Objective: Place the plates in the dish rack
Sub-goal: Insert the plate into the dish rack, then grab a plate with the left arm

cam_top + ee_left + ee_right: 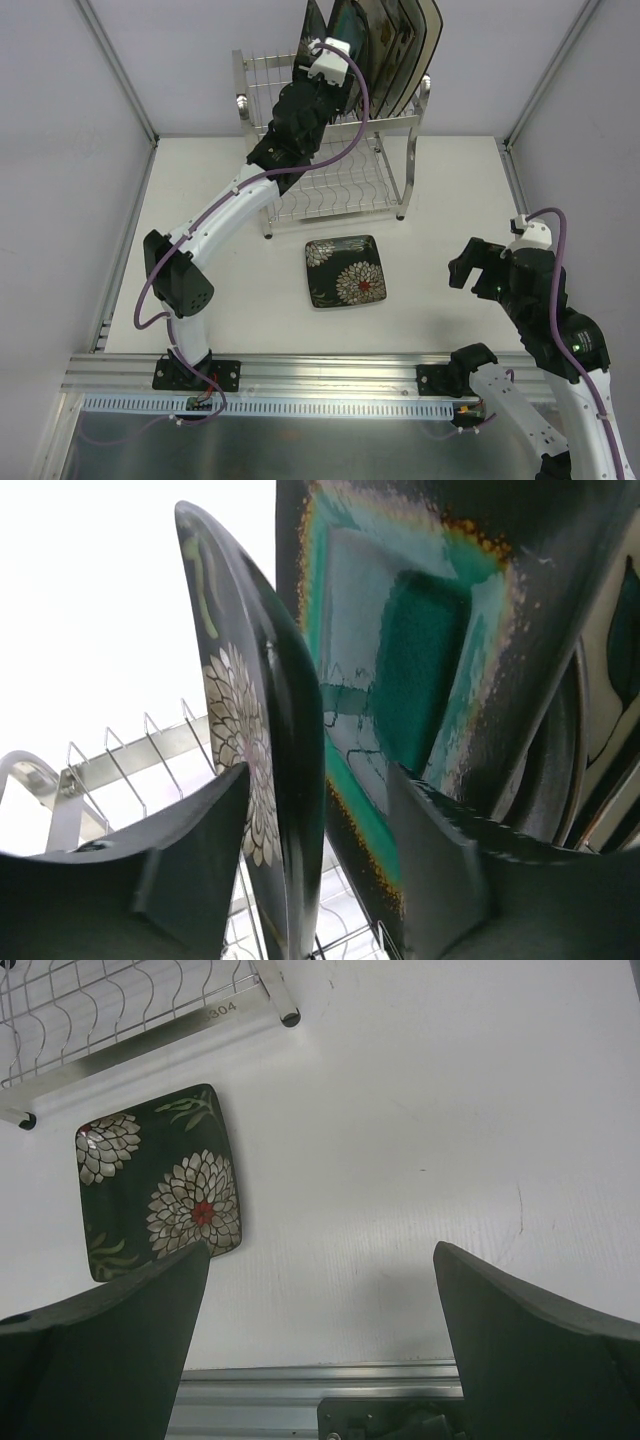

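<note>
The dish rack [330,190] stands at the back of the table with several plates [395,50] upright in its top tier. My left gripper [318,32] is up at the left end of that row. In the left wrist view its jaws [320,780] stand apart around the edge of a dark plate with white flowers [240,720], with a gap on the right side. A black and teal plate [400,660] stands just behind it. Another dark flowered plate [346,271] lies flat on the table. My right gripper [475,265] hovers open, right of it, holding nothing.
The rack's lower tier [335,195] holds no plates. In the right wrist view the rack's foot [288,1017] is at the top left, the flat plate [160,1195] at the left, and the metal rail [320,1380] runs along the near edge.
</note>
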Controlling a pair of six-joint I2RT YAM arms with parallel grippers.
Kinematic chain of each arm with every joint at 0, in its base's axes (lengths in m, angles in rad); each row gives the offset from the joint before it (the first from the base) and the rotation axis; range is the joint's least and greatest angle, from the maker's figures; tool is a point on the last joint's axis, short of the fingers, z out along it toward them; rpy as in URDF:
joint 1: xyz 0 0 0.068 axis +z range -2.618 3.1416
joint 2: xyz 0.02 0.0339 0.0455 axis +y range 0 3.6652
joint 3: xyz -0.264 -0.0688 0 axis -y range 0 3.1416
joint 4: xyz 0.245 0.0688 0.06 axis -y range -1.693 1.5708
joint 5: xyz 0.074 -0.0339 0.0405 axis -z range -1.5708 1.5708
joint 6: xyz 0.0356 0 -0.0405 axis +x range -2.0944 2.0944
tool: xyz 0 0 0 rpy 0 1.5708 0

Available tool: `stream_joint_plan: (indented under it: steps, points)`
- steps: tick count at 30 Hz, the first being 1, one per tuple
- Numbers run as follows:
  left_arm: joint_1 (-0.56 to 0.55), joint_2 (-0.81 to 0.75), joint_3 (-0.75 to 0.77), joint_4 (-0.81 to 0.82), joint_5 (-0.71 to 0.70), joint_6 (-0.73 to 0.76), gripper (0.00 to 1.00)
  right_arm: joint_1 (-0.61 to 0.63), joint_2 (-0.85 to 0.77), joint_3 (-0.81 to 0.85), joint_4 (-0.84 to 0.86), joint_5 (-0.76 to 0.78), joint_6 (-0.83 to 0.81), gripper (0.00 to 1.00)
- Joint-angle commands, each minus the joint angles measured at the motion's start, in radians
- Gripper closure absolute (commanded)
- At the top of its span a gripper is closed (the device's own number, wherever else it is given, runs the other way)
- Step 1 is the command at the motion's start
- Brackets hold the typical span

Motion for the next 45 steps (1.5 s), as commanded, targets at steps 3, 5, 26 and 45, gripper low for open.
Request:
stream_joint_plan:
  steps: [3, 5, 26, 45]
  points:
    - [-0.009, -0.082, 0.027, 0.021, 0.024, 0.001, 0.3, -0.006, -0.012, 0.002, 0.015, -0.01, 0.009, 0.0]
    - [-0.009, -0.095, 0.024, 0.022, 0.025, 0.002, 0.26, -0.006, -0.013, 0.002, 0.015, -0.01, 0.012, 0.0]
    - [-0.038, -0.444, -0.315, -0.051, 0.123, 0.106, 0.04, -0.006, -0.024, 0.004, 0.005, -0.029, 0.015, 0.0]
    - [-0.374, -0.722, -0.76, -0.448, 0.203, 0.182, 0.01, -0.004, -0.05, -0.03, 0.001, 0.057, 0.041, 0.0]
